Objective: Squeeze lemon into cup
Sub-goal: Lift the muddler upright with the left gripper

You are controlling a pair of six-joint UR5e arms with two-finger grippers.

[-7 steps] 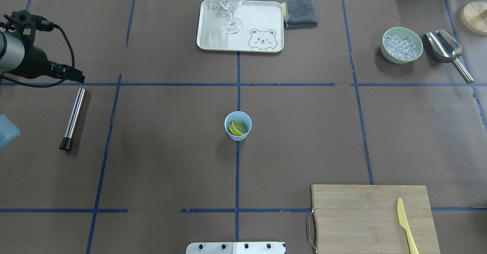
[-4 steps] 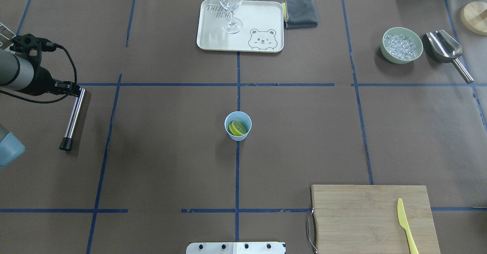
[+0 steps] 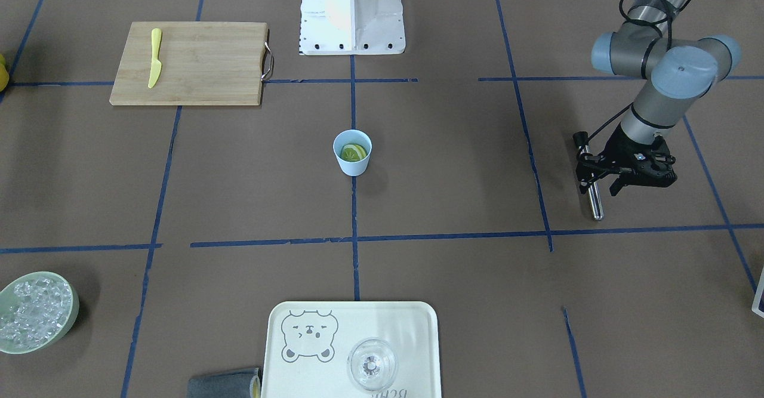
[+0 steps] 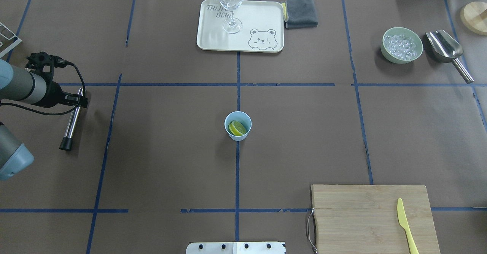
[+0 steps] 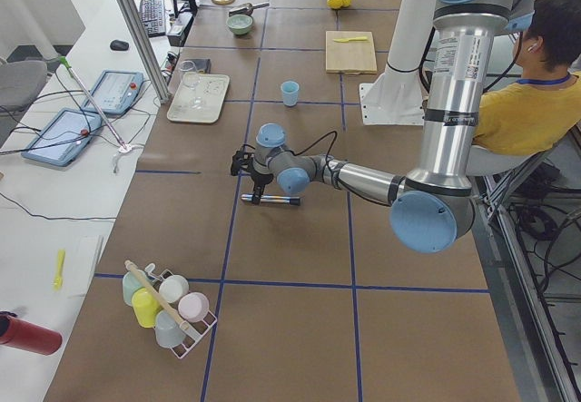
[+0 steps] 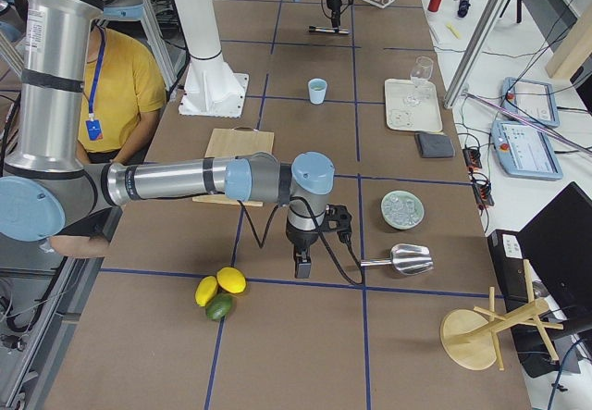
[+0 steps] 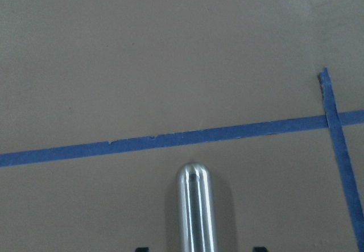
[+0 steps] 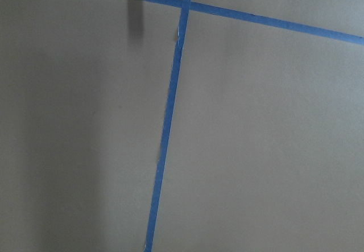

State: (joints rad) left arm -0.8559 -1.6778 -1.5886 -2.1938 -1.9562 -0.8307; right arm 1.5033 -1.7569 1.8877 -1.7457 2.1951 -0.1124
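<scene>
The light blue cup [image 4: 242, 118] stands at the table's middle, also in the front view [image 3: 352, 166]. A lemon piece [image 4: 238, 128] lies inside it, cut face up [image 3: 353, 152]. My left gripper [image 4: 80, 99] is far to the cup's left, low over the upper end of a steel muddler [image 4: 71, 122]. Its open fingers straddle the rod [image 3: 595, 204], whose rounded end shows in the left wrist view [image 7: 196, 206]. My right gripper [image 6: 302, 264] hangs over bare table off the right end, seen only in the right side view; I cannot tell whether it is open.
A bear tray [image 4: 262, 14] with a clear glass [image 4: 231, 6] and a grey cloth [image 4: 300, 12] sit at the back. A green ice bowl [image 4: 402, 45] and steel scoop [image 4: 445, 48] are back right. A cutting board [image 4: 361, 216] with yellow knife [image 4: 405, 223] is front right.
My left arm has swung toward the near side and come down, so its gripper now sits over the muddler's upper end. The cup and lemon have not moved.
</scene>
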